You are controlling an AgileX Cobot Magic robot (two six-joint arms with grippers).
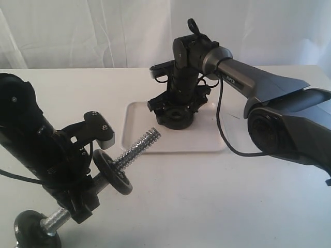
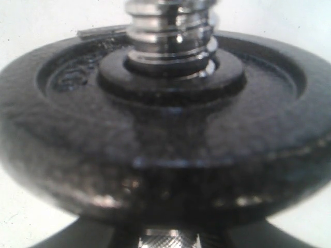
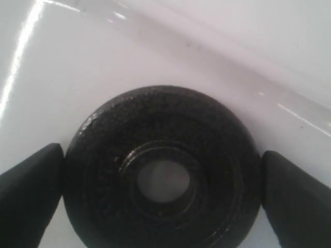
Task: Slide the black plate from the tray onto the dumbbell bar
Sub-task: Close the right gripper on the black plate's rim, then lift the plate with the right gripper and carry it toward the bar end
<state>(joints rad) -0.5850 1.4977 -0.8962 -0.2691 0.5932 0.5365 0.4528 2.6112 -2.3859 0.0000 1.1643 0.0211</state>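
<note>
A black plate [image 1: 176, 117] [image 3: 163, 170] lies flat on the white tray [image 1: 207, 140] [image 3: 77, 77], its centre hole facing up. My right gripper [image 1: 176, 114] [image 3: 163, 199] points down over it, open, one finger close against the rim on each side. My left gripper [image 1: 84, 200] [image 2: 170, 243] is shut on the dumbbell bar [image 1: 135, 149] [image 2: 170, 31], which is held tilted with its bare threaded end pointing up toward the tray. One black disc [image 1: 111, 171] [image 2: 165, 129] sits on the bar just above the grip. Another disc [image 1: 35, 231] sits at the bar's low end.
The tray lies in the middle of a white table [image 1: 207, 206]. The right arm [image 1: 269, 98] reaches in from the right over the tray's far side. A white curtain [image 1: 103, 31] hangs behind the table.
</note>
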